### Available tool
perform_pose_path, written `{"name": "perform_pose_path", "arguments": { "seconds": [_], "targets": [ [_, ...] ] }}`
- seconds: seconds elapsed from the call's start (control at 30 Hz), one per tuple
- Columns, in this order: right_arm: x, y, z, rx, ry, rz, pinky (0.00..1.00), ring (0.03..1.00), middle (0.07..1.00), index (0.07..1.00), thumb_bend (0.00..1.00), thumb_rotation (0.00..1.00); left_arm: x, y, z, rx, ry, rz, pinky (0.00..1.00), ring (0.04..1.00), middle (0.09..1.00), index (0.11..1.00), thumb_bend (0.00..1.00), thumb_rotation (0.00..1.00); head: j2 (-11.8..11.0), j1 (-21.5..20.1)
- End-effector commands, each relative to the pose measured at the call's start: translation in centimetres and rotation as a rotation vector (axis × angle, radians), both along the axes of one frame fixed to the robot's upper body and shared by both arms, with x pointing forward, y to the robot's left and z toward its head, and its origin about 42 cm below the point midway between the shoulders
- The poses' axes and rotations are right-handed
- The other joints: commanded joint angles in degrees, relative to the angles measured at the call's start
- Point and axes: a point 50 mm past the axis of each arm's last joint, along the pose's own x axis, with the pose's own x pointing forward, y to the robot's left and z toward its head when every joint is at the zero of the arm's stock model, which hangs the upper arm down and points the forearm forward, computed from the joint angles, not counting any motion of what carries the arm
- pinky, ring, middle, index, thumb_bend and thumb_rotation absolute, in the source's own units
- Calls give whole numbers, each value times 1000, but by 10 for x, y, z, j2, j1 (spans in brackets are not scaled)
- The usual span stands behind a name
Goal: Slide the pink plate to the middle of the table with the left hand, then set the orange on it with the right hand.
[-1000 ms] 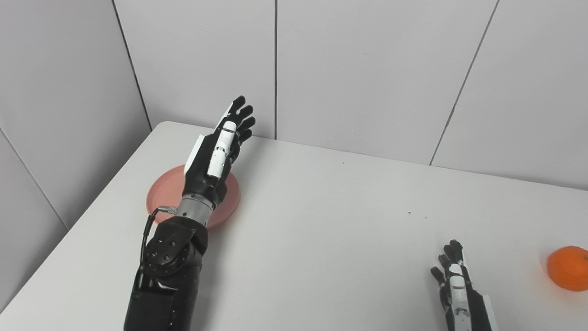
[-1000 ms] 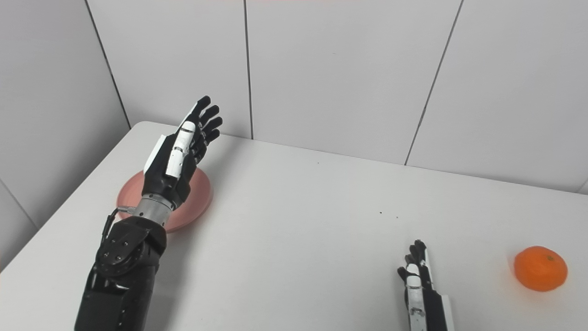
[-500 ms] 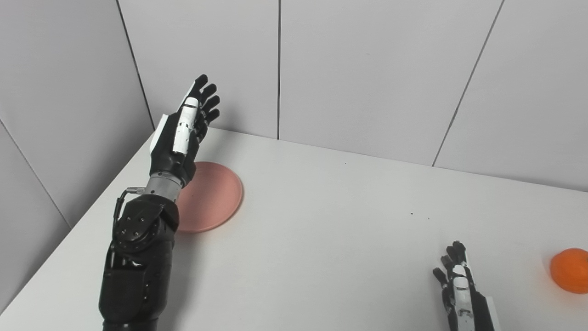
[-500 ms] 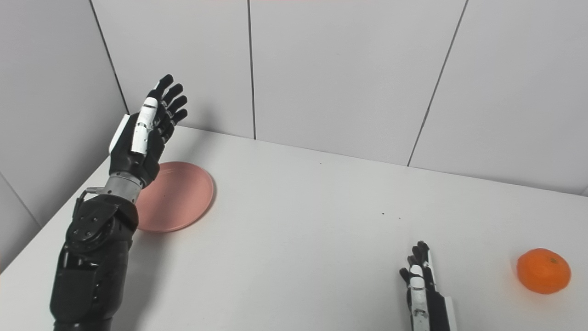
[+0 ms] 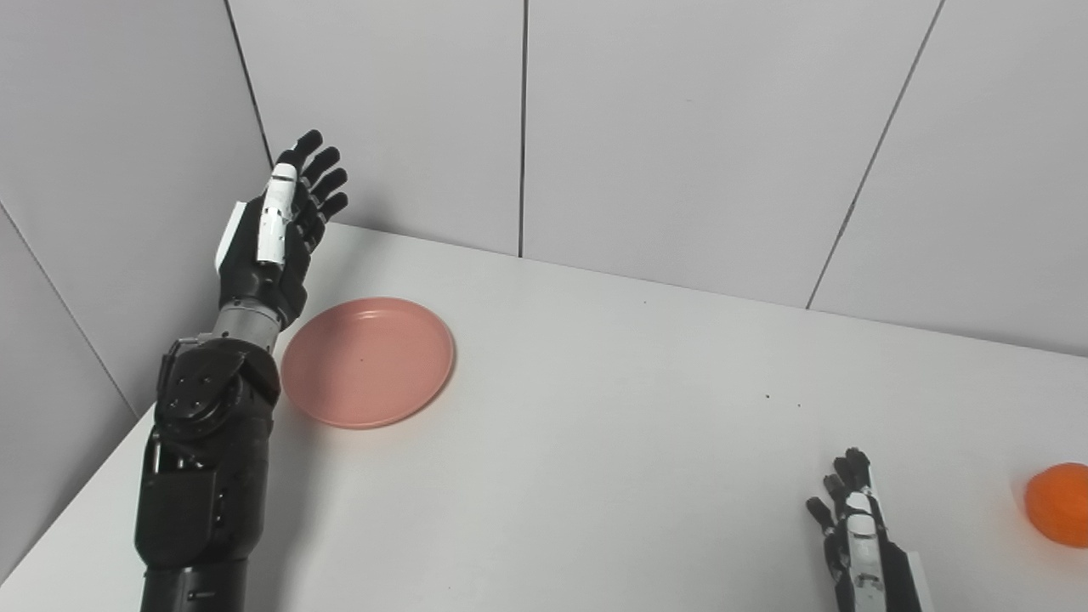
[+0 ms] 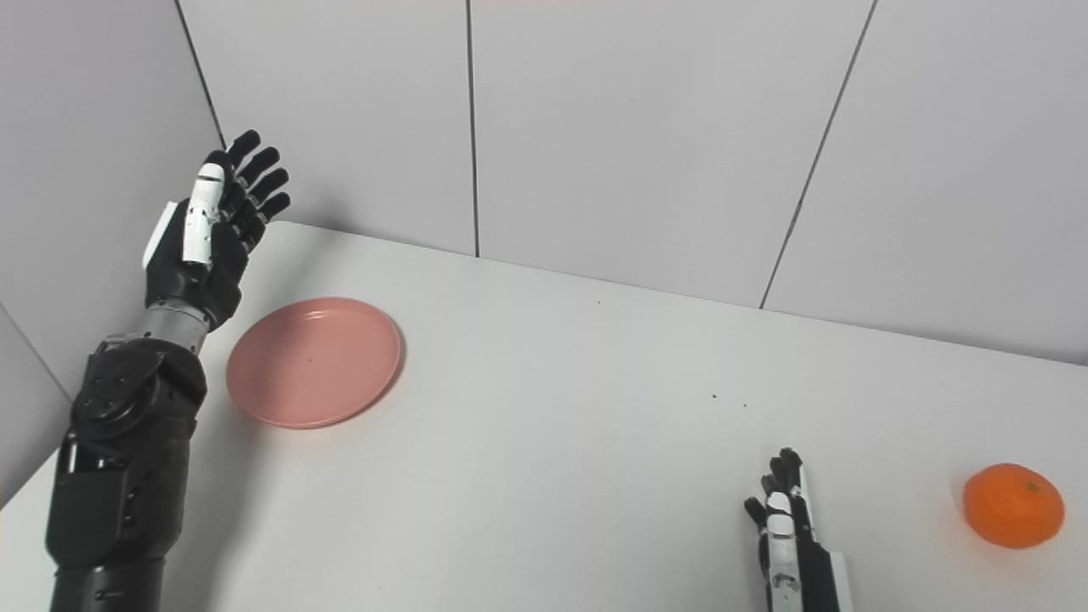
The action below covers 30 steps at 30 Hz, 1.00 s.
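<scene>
The pink plate (image 5: 367, 361) lies flat on the white table (image 5: 612, 425), toward its far left. My left hand (image 5: 276, 234) is raised above the table's left edge, just left of the plate and apart from it, open with straight fingers and holding nothing. The orange (image 6: 1013, 505) sits near the right edge of the table. My right hand (image 6: 786, 527) rests low at the front right, left of the orange with a clear gap, fingers extended and empty.
Grey panelled walls (image 5: 680, 127) close the table in at the back and on the left, with the left hand close to the corner. A few dark specks (image 5: 768, 396) mark the tabletop between plate and orange.
My left hand has swung from over the plate to its left side, uncovering the whole plate. The plate, orange and right hand have stayed put; the camera has shifted slightly.
</scene>
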Motion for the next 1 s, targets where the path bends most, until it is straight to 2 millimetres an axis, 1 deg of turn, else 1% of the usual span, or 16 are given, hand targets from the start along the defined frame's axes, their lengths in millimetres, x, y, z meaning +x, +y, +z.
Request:
{"name": "perform_pose_path", "arguments": {
  "seconds": [0.0, 0.33, 0.43, 0.63, 0.97],
  "targets": [
    [2, -2, 7, -5, -46, 11, 1000, 1000, 1000, 1000, 165, 1000, 2, 9, 19, 11, -44, 4, 918, 914, 915, 896, 348, 1000, 0, 0],
    [2, -4, 7, 7, -50, 10, 1000, 1000, 1000, 1000, 180, 1000, -1, 40, 7, -33, -1, 54, 932, 925, 927, 916, 336, 1000, 0, 4],
    [2, -4, 8, 10, -49, 5, 1000, 1000, 1000, 1000, 175, 1000, -2, 44, 4, -34, 11, 65, 917, 918, 919, 903, 321, 1000, -1, 5],
    [2, -4, 8, 14, -47, 7, 1000, 1000, 1000, 1000, 156, 1000, -3, 53, -4, -48, 41, 64, 927, 926, 927, 911, 309, 1000, -1, 12],
    [0, -6, 10, 21, -43, 16, 1000, 1000, 1000, 1000, 149, 1000, -6, 66, -13, -149, 77, 64, 949, 926, 927, 919, 313, 1000, 2, 19]
  ]
}}
